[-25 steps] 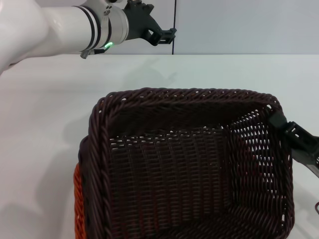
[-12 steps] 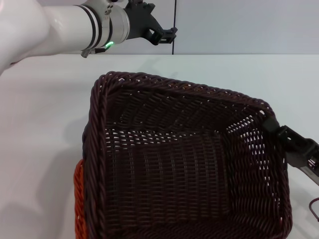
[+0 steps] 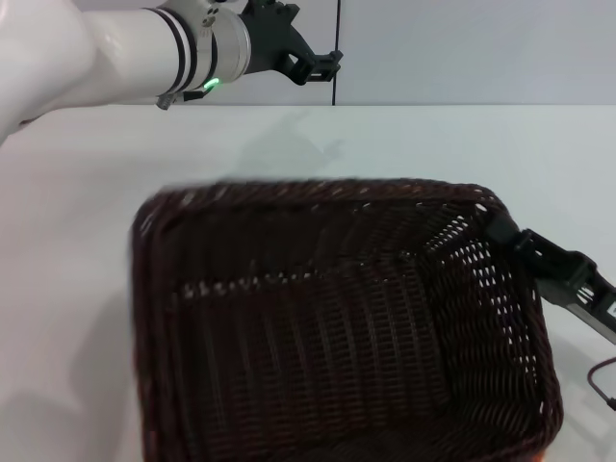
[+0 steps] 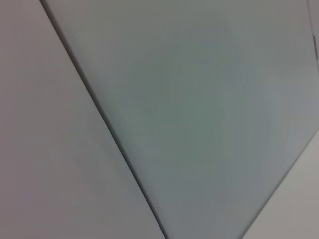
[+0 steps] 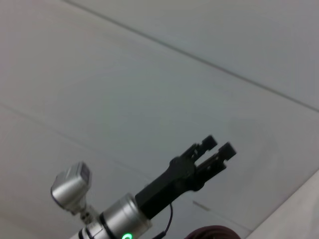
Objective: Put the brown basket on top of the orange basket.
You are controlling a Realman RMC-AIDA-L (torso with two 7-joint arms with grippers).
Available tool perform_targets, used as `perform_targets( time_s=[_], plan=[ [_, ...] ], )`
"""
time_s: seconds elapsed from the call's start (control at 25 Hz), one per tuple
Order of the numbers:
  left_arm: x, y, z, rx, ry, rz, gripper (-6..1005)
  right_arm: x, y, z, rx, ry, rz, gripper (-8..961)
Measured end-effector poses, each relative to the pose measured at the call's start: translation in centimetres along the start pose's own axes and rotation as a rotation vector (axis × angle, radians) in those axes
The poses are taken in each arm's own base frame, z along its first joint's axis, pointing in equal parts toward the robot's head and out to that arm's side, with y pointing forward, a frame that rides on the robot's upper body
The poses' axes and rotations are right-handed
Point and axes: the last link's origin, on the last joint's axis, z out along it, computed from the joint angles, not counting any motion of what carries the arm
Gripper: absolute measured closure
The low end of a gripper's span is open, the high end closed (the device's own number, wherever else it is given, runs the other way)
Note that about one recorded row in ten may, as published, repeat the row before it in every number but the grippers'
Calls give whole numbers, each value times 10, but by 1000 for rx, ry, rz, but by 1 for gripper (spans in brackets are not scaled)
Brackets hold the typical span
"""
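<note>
**Brown basket carried in at the right corner, left arm parked high**

We see the table [image 3: 87, 192] spread white beneath the brown basket [image 3: 327, 327], which fills the lower head view with its open mouth tipped toward the camera. We judge it is held that way because it hangs from one corner. The orange basket barely shows, a sliver at the bottom edge [image 3: 545, 454], so we take it to lie under the brown one. The right gripper [image 3: 515, 245] reaches in from the right, its fingers clamped on the rim at the far right corner. The left gripper [image 3: 322, 65] is raised well clear at the back, arm stretched level; in the right wrist view [image 5: 218, 148] its fingers stand wide apart, holding nothing.
</note>
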Motion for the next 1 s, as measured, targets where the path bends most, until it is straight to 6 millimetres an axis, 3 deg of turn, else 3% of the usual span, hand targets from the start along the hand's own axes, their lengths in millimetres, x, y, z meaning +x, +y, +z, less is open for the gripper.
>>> perform_targets(
  time_s=[0.12, 0.36, 0.44, 0.6, 0.76, 1.0],
  plan=[
    [2, -2, 0, 16, 8, 3, 189, -2, 0, 4, -3, 7, -6, 760],
    [3, -4, 0, 26, 13, 3, 189, -6, -1, 5, 2, -1, -13, 597],
    [3, -4, 0, 27, 13, 4, 189, -9, -1, 5, 3, 0, -21, 409],
    [4, -5, 0, 35, 17, 4, 189, -21, 1, 5, 2, -7, -69, 364],
    [3, -10, -3, 64, 32, -7, 189, -48, 3, -5, 21, -63, -164, 342],
    [7, -21, -15, 146, 116, -86, 189, -112, 12, -38, 91, -206, -353, 342]
  ],
)
